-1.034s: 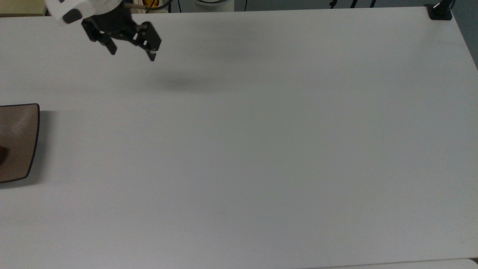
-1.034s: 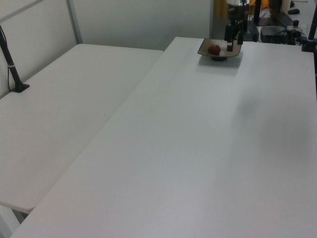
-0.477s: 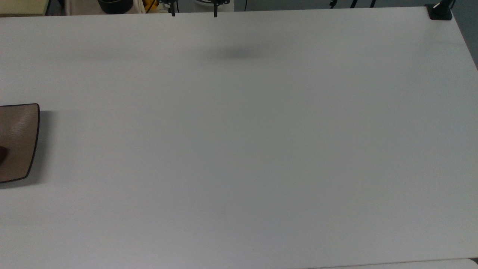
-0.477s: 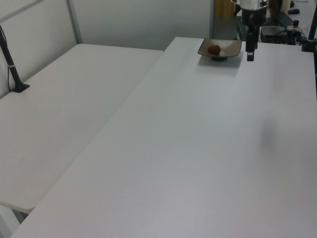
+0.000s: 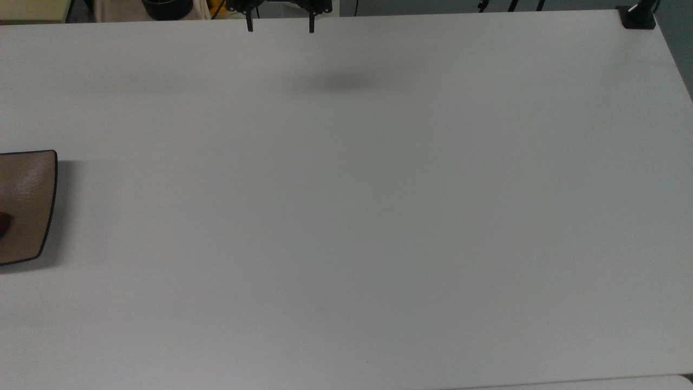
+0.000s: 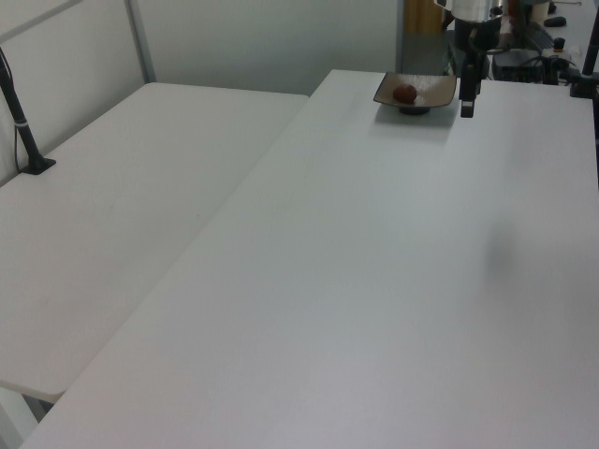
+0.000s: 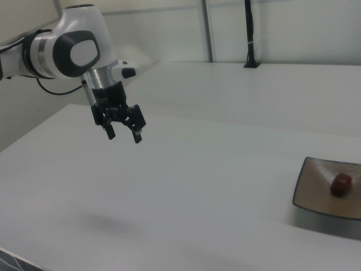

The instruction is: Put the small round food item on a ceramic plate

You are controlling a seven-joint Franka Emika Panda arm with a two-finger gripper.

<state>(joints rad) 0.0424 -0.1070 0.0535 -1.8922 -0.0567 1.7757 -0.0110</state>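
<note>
The small round food item [image 7: 340, 183] already sat on the ceramic plate [image 7: 316, 195], so the gripper [image 7: 124, 134] hung well apart, jaws spread and empty.

— Any writing, labels or numbers to read anywhere?

— None that can be read.

— Nothing printed on the ceramic plate [image 7: 316, 189]?

— No, its brown glaze is plain.

— And the robot arm [image 7: 70, 51]?

— Bare white and grey shells, with no legible brand or digits.

— The tabletop [image 5: 379, 216]?

— Plain white, with no sticker or sign.
</note>
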